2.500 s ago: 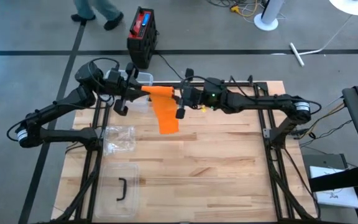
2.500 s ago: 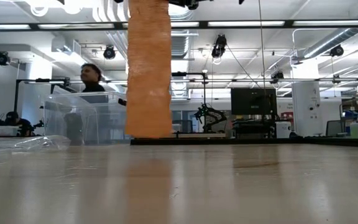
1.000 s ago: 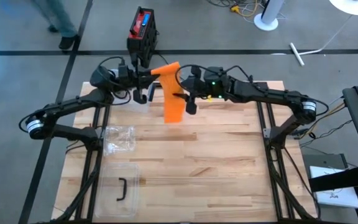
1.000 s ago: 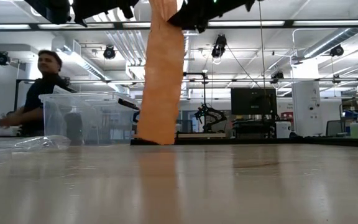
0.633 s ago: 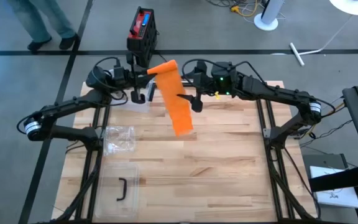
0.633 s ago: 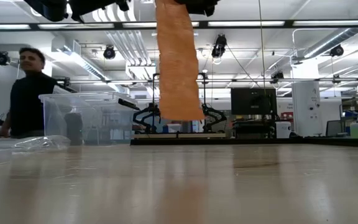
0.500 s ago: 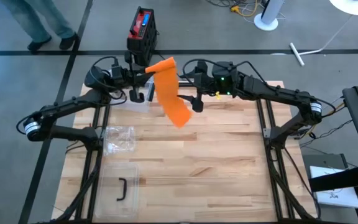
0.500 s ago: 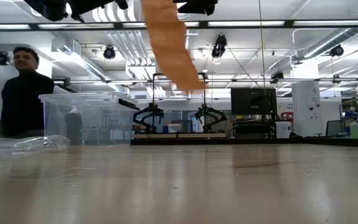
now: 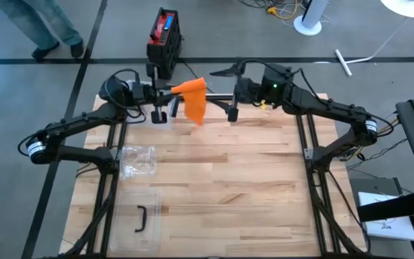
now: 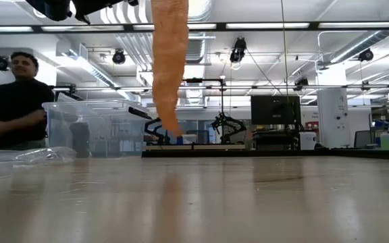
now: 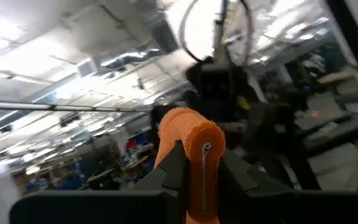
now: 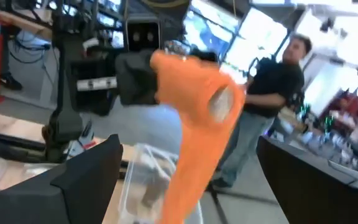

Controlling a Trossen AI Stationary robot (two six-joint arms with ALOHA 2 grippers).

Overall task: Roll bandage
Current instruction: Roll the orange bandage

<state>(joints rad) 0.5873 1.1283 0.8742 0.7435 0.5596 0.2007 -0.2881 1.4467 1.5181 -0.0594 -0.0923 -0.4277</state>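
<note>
The orange bandage (image 9: 192, 97) is being held clamped by the left gripper (image 9: 172, 91), tail hanging downward; the right gripper (image 9: 230, 90), jaws spread, is positioned just right of it.

Between the right gripper's (image 9: 233, 92) spread jaws nothing stands; just ahead of them the orange bandage (image 9: 193, 99) hangs from the left gripper (image 9: 172, 92), blocking that way. Below both, bare worktop (image 9: 250, 173). A clear bin (image 10: 93, 128) and crumpled plastic bag (image 9: 137, 161) lie beneath and behind the left jaws.

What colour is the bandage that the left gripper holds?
Plain orange bandage, without pattern; it shows best in the right wrist view.
</note>
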